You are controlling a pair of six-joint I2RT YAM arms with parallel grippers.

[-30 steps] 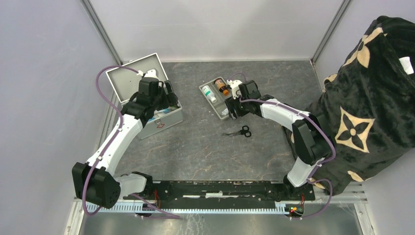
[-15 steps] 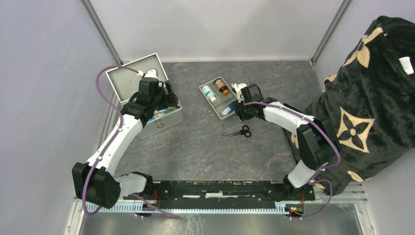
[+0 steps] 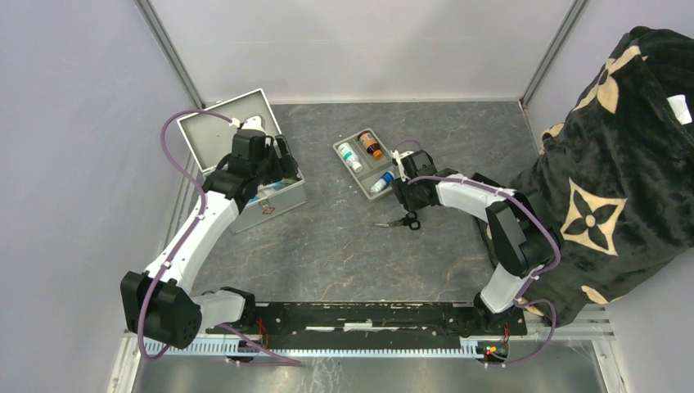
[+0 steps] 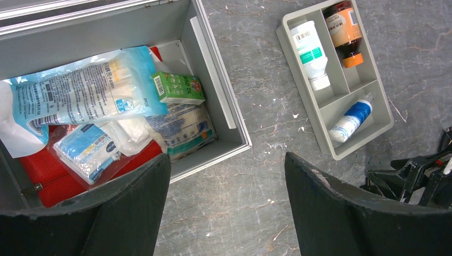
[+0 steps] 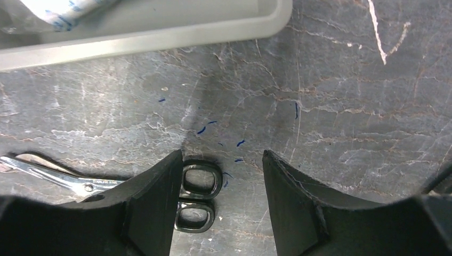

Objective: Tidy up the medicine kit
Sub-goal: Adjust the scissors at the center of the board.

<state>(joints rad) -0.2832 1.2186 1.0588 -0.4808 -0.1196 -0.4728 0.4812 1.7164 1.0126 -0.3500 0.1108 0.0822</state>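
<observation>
The medicine kit (image 3: 278,199), a boxy brushed-metal case, is sitting open at the far left of the veined, dark stone-look table (image 3: 327,246), with crinkly plastic packets (image 4: 80,90) filling it. The left gripper (image 4: 226,165) is hovering above it, its black fingers spread wide and holding nothing. The right arm is reaching down beside the smooth grey plastic tray (image 5: 160,38). The right gripper (image 5: 221,157) is spread too, with black-looped steel scissors (image 5: 101,184) lying just beside one finger.

Left arm (image 3: 200,225): runs from the near-left base toward far left, wrist tipped downward. Left gripper (image 4: 226,160): jaws wide apart. Right arm (image 3: 470,192): elbow folded at right, forearm reaching left to centre. Right gripper (image 5: 221,156): pointing down, jaws parted.
</observation>
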